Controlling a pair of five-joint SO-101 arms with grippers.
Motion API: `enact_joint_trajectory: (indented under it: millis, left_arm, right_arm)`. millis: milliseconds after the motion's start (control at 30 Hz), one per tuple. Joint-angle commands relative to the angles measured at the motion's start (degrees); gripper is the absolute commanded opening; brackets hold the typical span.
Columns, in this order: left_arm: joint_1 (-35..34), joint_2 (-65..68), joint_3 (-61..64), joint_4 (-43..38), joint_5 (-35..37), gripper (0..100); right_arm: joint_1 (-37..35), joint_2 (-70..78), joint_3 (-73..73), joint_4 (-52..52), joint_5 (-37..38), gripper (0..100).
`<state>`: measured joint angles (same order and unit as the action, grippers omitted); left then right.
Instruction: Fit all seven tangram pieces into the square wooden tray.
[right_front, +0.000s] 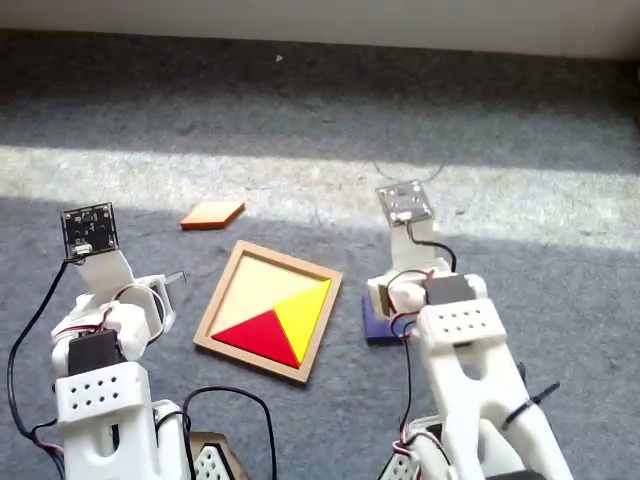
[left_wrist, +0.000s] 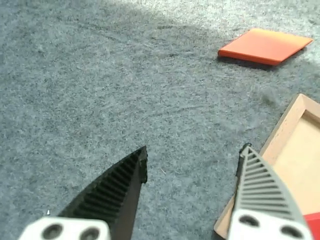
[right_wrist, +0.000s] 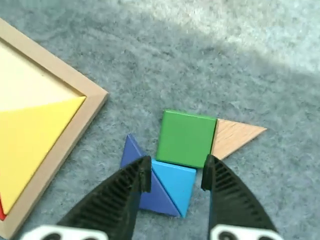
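Evidently the main hazard sits under the right gripper (right_wrist: 176, 174). Four loose pieces are packed together there: the green square (right_wrist: 186, 138) touches the light-blue triangle (right_wrist: 176, 184) along one edge and the wooden triangle (right_wrist: 234, 136) along another, and the dark-blue triangle (right_wrist: 134, 154) lies flush against the light-blue one. A descent here could catch two pieces at once or shove a neighbour aside. All the pieces lie flat and low on the table (right_wrist: 240, 60), so fingers that close too high would likely slide over the top. A triangle pinched off-centre might also twist in the grasp.

The left gripper (left_wrist: 194, 159) carries a second risk. One of its fingers hangs over the corner rim of the tray (left_wrist: 289, 131), so a careless drop could nudge the tray and unsettle what is already seated.

The right gripper is partly open with nothing in it. It hovers over the seam between the green square and the light-blue triangle, just beside the tray edge nearest the table's right side. The left gripper is likewise released and empty, and the orange parallelogram (left_wrist: 265, 46) lies well apart from it, toward the table's far edge.

In the tray, the yellow triangle (right_front: 305, 310) and the red triangle (right_front: 260, 335) fill one half. By my judgement five pieces remain to place.
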<state>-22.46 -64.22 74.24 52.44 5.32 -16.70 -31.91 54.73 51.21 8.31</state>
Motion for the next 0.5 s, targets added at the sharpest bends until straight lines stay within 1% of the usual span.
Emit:
enact_joint_trajectory:
  millis: [0, 100, 467]
  left_arm:
    - [1.0, -0.9, -0.2, -1.0, -0.3, 29]
    - [1.0, -0.9, -0.1, -1.0, -0.3, 29]
    - [1.0, -0.9, 0.0, -1.0, -0.3, 29]
  right_arm:
    - [2.3, 9.2, -7.5, -0.7, -1.0, 18.0]
    - [2.8, 14.7, -10.7, -0.7, -4.0, 18.0]
    - [1.8, 26.9, -17.6, 0.5, -4.3, 18.3]
